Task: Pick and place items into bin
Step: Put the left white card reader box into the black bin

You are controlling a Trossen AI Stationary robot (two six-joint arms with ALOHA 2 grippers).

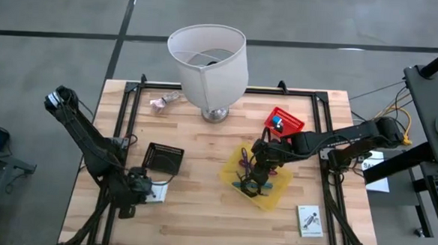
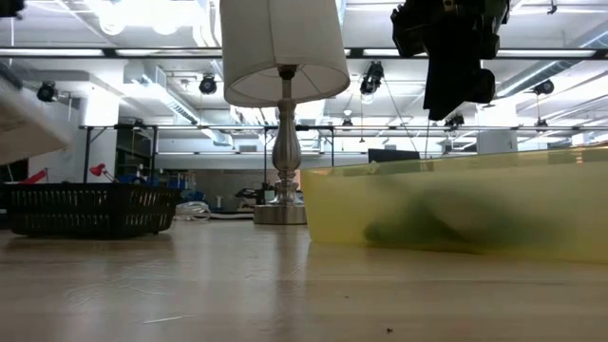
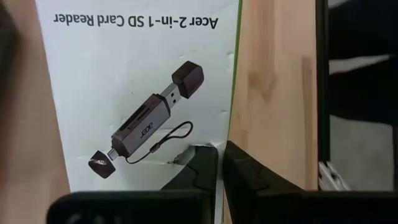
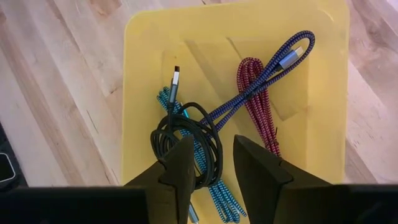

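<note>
My right hand (image 4: 210, 163) hangs slightly open and empty, straight above the black cord loop (image 4: 186, 140) in the yellow bin (image 4: 140, 74). My left hand (image 3: 221, 168), nearly closed, grips the white packet's (image 3: 134, 81) edge above the counter (image 1: 199, 219).

Right gripper (image 4: 210, 163) points down, fingers slightly parted. Left gripper (image 3: 221, 177) is low, fingers nearly closed together.

Yellow bin (image 4: 143, 37) holds black (image 4: 186, 140), teal (image 4: 217, 193), maroon (image 4: 258, 102) and purple (image 4: 267, 78) braided cables.
</note>
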